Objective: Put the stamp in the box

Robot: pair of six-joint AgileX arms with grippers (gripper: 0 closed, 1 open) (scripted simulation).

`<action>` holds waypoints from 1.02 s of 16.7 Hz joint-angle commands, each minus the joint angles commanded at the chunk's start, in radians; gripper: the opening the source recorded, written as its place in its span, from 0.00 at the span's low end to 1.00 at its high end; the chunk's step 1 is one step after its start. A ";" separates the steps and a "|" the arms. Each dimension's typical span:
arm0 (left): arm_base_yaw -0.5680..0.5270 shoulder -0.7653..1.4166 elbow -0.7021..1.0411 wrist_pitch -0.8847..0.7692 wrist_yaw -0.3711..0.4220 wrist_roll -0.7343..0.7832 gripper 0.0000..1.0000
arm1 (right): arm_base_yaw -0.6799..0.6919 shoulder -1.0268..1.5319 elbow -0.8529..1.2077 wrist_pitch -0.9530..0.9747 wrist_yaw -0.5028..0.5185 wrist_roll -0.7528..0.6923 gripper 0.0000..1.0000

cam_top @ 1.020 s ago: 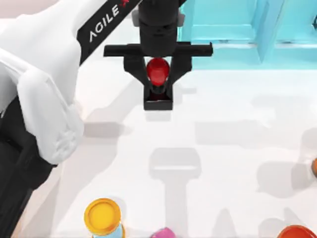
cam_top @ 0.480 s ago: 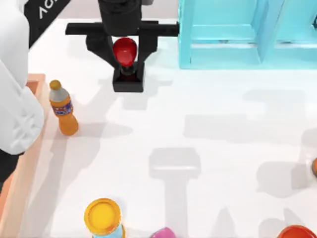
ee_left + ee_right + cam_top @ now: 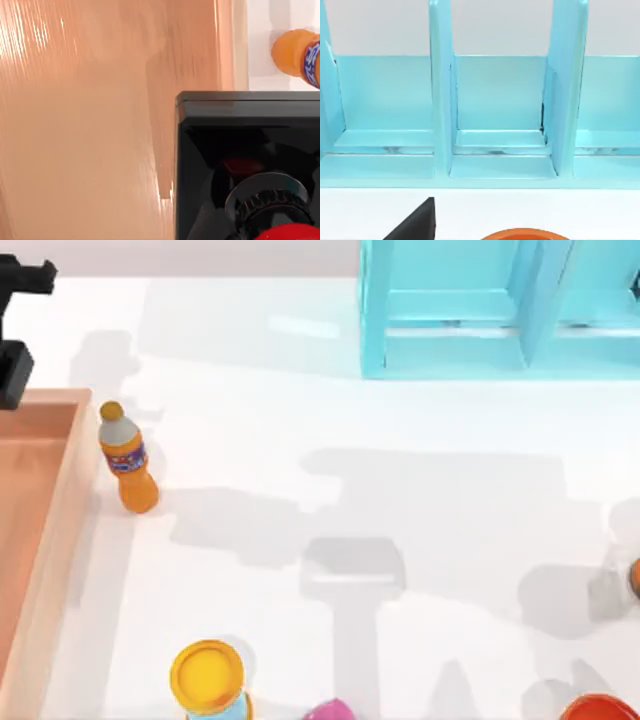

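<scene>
At the top view's upper left edge, the left gripper (image 3: 12, 335) hangs over the box (image 3: 62, 502). In the left wrist view the stamp (image 3: 250, 170) sits below the gripper, above the box floor; whether the jaws pinch it cannot be told.

One bottle (image 3: 127, 459), perhaps one stamp (image 3: 250, 170).

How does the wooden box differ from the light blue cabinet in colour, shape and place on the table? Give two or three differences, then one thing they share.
The box is tan-walled with a reddish-brown floor; the cabinet is light blue throughout. The box is shallow and undivided as far as it shows; the cabinet is split by upright partitions. The box sits at the table's left edge, the cabinet at its far side. Both are open containers.
</scene>
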 joint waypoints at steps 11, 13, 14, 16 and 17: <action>0.296 -0.102 -0.303 0.076 -0.010 0.205 0.00 | 0.000 0.000 0.000 0.000 0.000 0.000 1.00; 0.296 -0.103 -0.321 0.093 -0.009 0.205 0.00 | 0.000 0.000 0.000 0.000 0.000 0.000 1.00; 0.297 -0.105 -0.345 0.118 -0.009 0.205 0.00 | 0.000 0.000 0.000 0.000 0.000 0.000 1.00; 0.300 -0.109 -0.415 0.190 -0.010 0.205 0.00 | 0.000 0.000 0.000 0.000 0.000 0.000 1.00; 0.301 -0.109 -0.458 0.233 -0.009 0.206 0.00 | 0.000 0.000 0.000 0.000 0.000 0.000 1.00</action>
